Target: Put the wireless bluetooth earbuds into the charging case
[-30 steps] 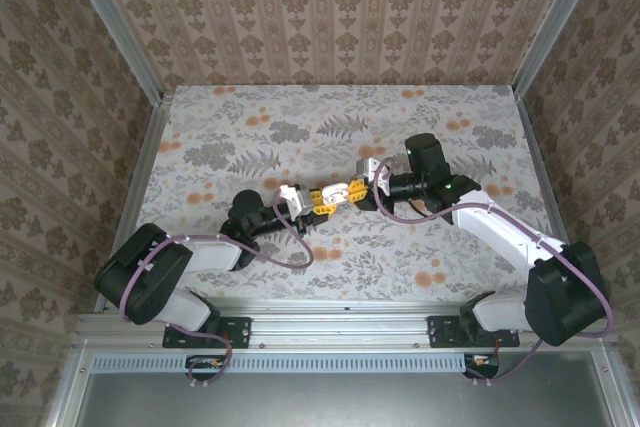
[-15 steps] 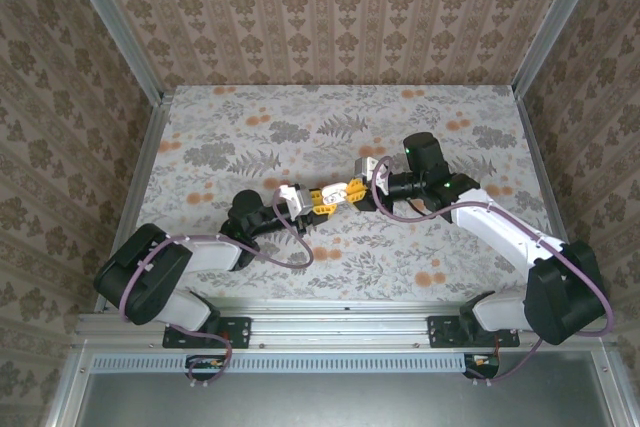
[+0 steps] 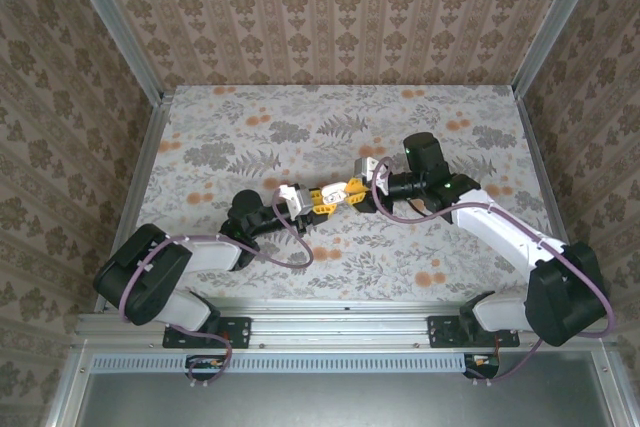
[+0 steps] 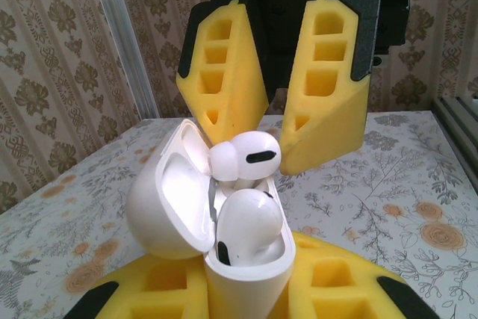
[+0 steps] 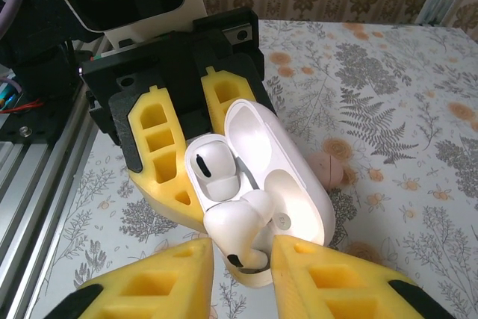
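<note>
My left gripper (image 4: 246,289) is shut on the white charging case (image 4: 246,278), which stands upright with its lid (image 4: 160,199) swung open. One earbud (image 4: 250,218) sits in its socket. The other earbud (image 4: 243,158) leans in the far socket, tilted and standing high. My right gripper (image 5: 243,259) is open, its yellow fingertips either side of that earbud (image 5: 235,233) with small gaps. From above, both grippers meet at the case (image 3: 335,189) at mid-table.
A round pinkish-orange disc (image 5: 328,166) lies on the floral table just behind the open lid (image 5: 299,177). Patterned walls and aluminium posts enclose the table on three sides. The arms' rail runs along the near edge (image 3: 340,327).
The right gripper's fingers look slightly further apart at the case. Both arms otherwise keep their places.
</note>
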You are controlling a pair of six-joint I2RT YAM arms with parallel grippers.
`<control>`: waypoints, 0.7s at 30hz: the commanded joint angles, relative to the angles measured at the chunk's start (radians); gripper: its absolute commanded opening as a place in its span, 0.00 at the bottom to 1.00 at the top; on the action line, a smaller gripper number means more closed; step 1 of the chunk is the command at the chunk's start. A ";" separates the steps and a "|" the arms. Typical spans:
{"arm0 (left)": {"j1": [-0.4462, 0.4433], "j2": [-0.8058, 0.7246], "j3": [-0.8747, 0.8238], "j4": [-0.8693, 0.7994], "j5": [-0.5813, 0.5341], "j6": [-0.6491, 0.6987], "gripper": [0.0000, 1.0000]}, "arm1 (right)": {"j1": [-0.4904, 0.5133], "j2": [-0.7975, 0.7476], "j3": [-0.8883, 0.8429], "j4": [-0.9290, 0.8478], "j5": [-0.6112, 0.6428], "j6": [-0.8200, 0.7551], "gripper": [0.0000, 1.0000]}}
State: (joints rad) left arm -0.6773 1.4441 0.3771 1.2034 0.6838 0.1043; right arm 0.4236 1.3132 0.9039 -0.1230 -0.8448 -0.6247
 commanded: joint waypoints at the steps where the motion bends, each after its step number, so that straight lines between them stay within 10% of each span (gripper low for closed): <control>1: -0.008 -0.044 0.021 0.078 0.066 -0.010 0.00 | -0.014 -0.024 -0.014 0.008 0.039 0.011 0.29; 21: -0.002 -0.027 0.025 0.082 0.088 -0.031 0.00 | -0.043 -0.113 -0.085 0.107 -0.017 0.063 0.34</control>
State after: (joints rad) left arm -0.6788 1.4311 0.3779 1.2278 0.7296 0.0967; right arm 0.3889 1.2434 0.8433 -0.0738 -0.8429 -0.5911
